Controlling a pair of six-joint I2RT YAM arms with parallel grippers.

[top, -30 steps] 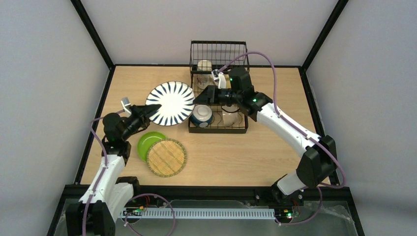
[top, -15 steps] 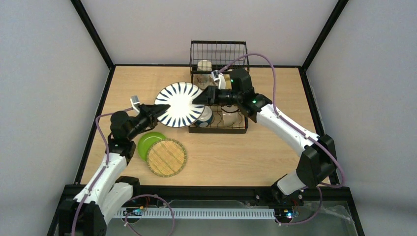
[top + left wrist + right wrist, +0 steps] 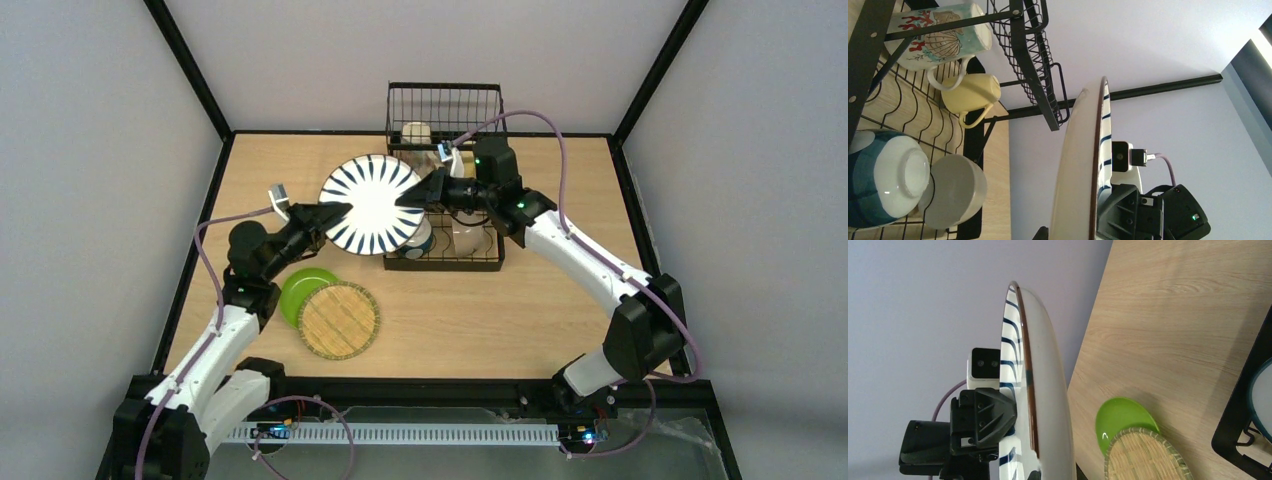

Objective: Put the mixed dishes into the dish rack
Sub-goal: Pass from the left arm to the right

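Pale walls [image 3: 90,150] ring the wooden table [image 3: 540,300]; left claw [image 3: 336,210] and right claw [image 3: 409,199] pinch the striped plate [image 3: 374,203].

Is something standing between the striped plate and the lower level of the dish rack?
Yes. The blue bowl sits in the front left corner of the dish rack, partly under the striped plate; the cream bowl lies beside it.

Inside a robotics lab test cell: two robot arms [image 3: 590,265] stand bolted to a wooden bench [image 3: 560,310], boxed in by blank grey walls [image 3: 90,200] and black frame posts [image 3: 188,68], with a white cable duct [image 3: 400,434] well in front of the fingers [image 3: 320,213].
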